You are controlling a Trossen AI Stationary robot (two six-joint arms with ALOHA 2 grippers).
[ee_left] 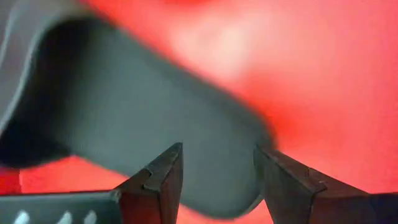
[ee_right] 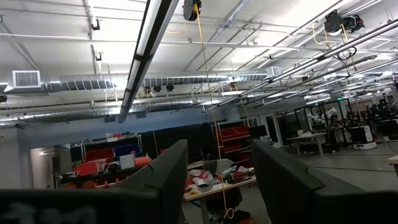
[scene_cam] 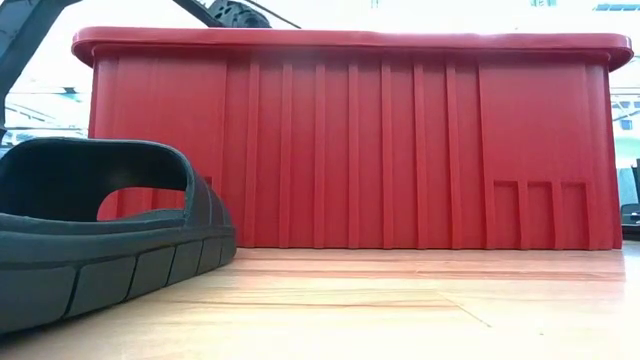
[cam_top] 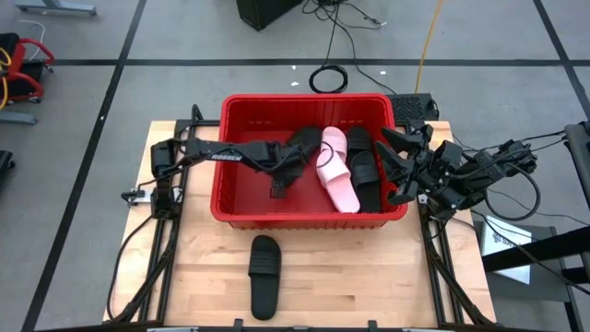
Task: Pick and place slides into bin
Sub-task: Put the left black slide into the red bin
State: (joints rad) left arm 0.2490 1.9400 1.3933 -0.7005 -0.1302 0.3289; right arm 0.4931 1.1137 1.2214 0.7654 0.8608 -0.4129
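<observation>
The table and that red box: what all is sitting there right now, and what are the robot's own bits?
Bin: one, red, middle of the table.
Black slides: three seen; one on the table in front of the bin, one in the bin beside the pink one, one in the bin at the left tool.
Pink slide: one, pale pink, in the bin.
Table: one, pale wood.
Cable coil: one, black, on the floor behind the bin.
Left tool: inside the bin, fingers open around a black slide.
Right tool: open, empty, by the bin's right wall, pointing up at the ceiling.
</observation>
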